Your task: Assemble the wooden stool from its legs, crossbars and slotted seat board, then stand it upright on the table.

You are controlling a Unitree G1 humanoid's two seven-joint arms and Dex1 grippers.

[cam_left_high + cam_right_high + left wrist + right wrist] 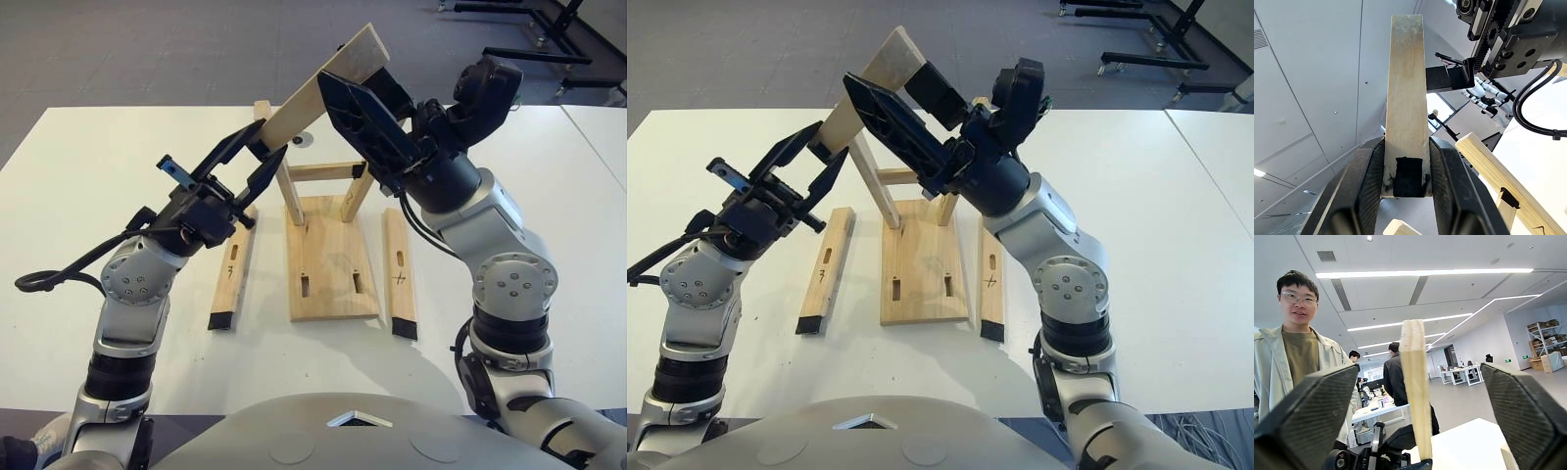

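On the white table (78,196) lies the flat slotted wooden seat board (331,264), a long wooden leg (233,269) flat at its left, a second wooden leg (400,274) at its right, and a two-legged wooden crossbar frame (323,171) standing on its far end.

1. L arm (132,282), lower left: silver-grey rounded shells; round cap w/ ring of small screws; black ribbed band below.
2. R arm (509,284), right side: same silver shells; black motor block at wrist.
3. Black cable (44,279) at left edge; black cable pair (423,230) by R wrist.
4. L gripper (266,147): slim black fingers; small blue tab (174,168). R gripper (351,76): wide black textured pads (1308,416).
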